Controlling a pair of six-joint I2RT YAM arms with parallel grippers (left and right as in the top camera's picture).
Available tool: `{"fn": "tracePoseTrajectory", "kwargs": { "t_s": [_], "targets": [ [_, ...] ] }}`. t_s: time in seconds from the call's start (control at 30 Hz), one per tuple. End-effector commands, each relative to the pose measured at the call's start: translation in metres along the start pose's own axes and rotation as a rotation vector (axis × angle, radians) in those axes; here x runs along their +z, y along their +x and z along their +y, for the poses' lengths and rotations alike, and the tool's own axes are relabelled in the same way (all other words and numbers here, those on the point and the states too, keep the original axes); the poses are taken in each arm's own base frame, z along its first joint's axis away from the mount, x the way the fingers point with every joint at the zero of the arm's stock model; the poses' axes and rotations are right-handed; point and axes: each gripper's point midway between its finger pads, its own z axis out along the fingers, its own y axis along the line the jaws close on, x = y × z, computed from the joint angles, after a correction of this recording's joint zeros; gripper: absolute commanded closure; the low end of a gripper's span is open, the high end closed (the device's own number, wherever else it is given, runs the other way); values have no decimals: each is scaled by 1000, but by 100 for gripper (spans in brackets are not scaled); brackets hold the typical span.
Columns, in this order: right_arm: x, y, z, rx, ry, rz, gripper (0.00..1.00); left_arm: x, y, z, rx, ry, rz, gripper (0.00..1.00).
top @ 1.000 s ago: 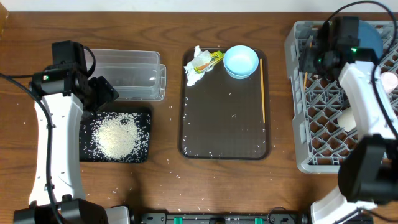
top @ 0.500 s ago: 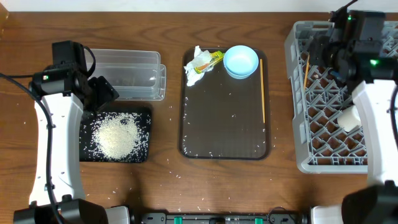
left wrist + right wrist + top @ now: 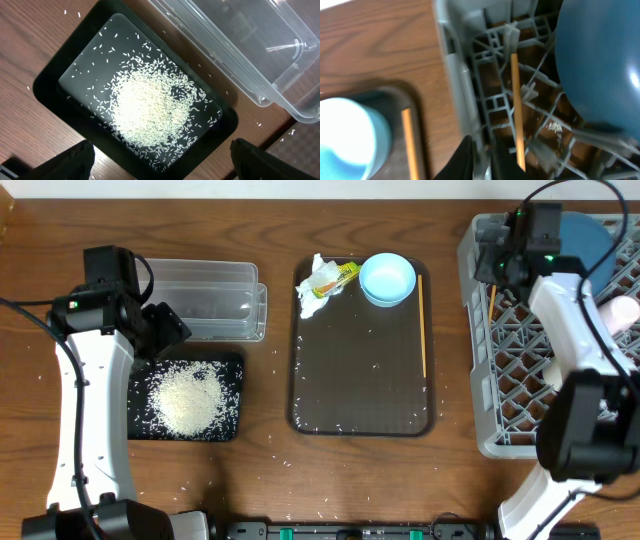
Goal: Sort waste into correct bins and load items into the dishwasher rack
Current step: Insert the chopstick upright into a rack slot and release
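Rice grains (image 3: 185,398) are lying heaped in the black tray (image 3: 232,365) at the bench's (image 3: 450,470) 9 o'clock. Only the left wrist view is showing the left hand (image 3: 161,155) gaping wide above them, holding nothing. A chopstick (image 3: 423,325) is resting on the brown tray (image 3: 360,400) at centre. At 2 o'clock, the right wrist view is showing a second chopstick (image 3: 516,100) lying in the rack (image 3: 455,85). The right hand (image 3: 482,160) is hovering there, fingers nearly together, nothing clearly between them.
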Motion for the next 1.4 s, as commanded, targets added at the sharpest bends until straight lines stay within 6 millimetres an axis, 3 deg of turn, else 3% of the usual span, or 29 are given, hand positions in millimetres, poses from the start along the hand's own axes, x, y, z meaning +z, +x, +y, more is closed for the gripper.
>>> {"fn": "tracePoseTrajectory", "kwargs": {
  "t_s": [0.0, 0.2, 0.33, 1.07, 1.37],
  "targets": [
    [22, 7, -10, 4, 58, 9, 92, -4, 0, 1, -8, 5, -11, 10],
    [41, 9, -18, 3, 98, 0, 97, -4, 0, 1, -8, 5, -11, 10],
    [40, 7, -30, 0, 174, -15, 98, -4, 0, 1, -8, 5, -11, 10],
    [40, 24, -37, -33, 224, 49, 99, -4, 0, 1, -8, 5, -11, 10],
    [64, 39, -32, -22, 185, 87, 99, -4, 0, 1, -8, 5, -11, 10]
  ]
}}
